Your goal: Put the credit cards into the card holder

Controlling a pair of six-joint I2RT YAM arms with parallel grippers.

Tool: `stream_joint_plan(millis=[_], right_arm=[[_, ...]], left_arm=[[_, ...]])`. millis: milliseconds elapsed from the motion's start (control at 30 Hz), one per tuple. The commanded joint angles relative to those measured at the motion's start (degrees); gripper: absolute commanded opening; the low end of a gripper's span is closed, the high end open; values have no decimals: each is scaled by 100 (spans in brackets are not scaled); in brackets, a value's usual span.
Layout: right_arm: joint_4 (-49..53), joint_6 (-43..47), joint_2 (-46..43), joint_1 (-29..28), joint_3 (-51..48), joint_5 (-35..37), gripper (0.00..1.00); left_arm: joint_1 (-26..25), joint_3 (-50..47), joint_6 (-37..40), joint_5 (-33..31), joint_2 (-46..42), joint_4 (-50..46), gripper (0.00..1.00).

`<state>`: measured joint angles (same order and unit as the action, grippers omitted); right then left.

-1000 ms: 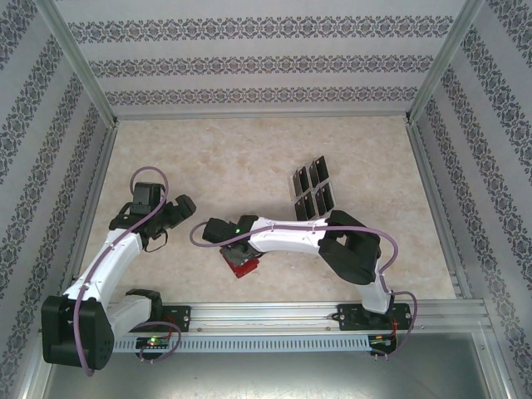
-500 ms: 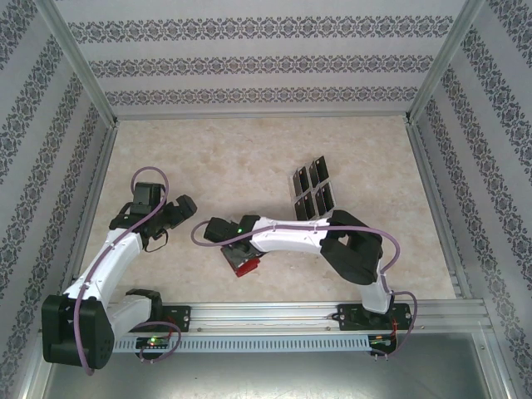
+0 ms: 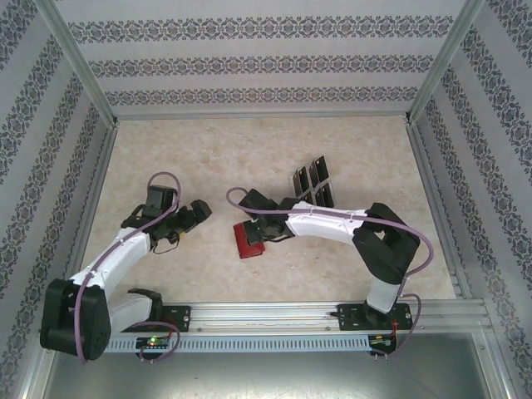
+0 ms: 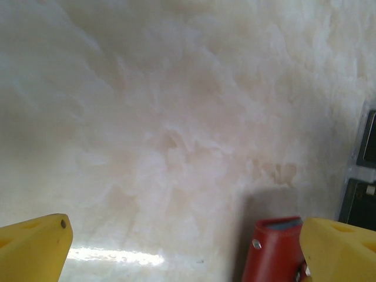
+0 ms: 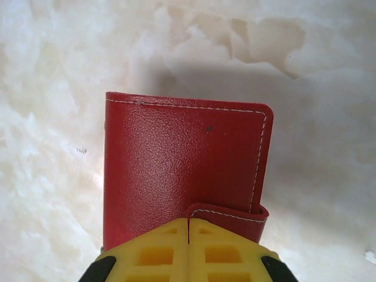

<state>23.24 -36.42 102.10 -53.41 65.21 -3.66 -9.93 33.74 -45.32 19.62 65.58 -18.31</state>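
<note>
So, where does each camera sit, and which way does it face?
Top external: above and behind the arm bases, facing down and forward over the table; both arms show, left gripper open, right gripper shut on the card holder.
Left wrist: on the left arm, facing obliquely down at the table and the card holder; its yellow fingers show at the bottom corners.
Right wrist: on the right arm, facing down onto the card holder; its shut fingers show at the bottom.
Shared: all three see the card holder.
</note>
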Motion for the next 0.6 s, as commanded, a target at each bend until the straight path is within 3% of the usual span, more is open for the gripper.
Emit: stream_joint_plan(millis=[0, 267, 567], right_arm=[[-528, -334, -86, 57, -210, -453, 0], [-825, -453, -65, 174, -444, -630, 0], [-1064, -523, -78, 243, -600, -721, 0]], left_arm=[[-420, 15, -237, 63, 337, 573, 100], [-1247, 729, 300, -685, 1356, 80, 99], [-1701, 1357, 561, -1231, 2013, -472, 99]])
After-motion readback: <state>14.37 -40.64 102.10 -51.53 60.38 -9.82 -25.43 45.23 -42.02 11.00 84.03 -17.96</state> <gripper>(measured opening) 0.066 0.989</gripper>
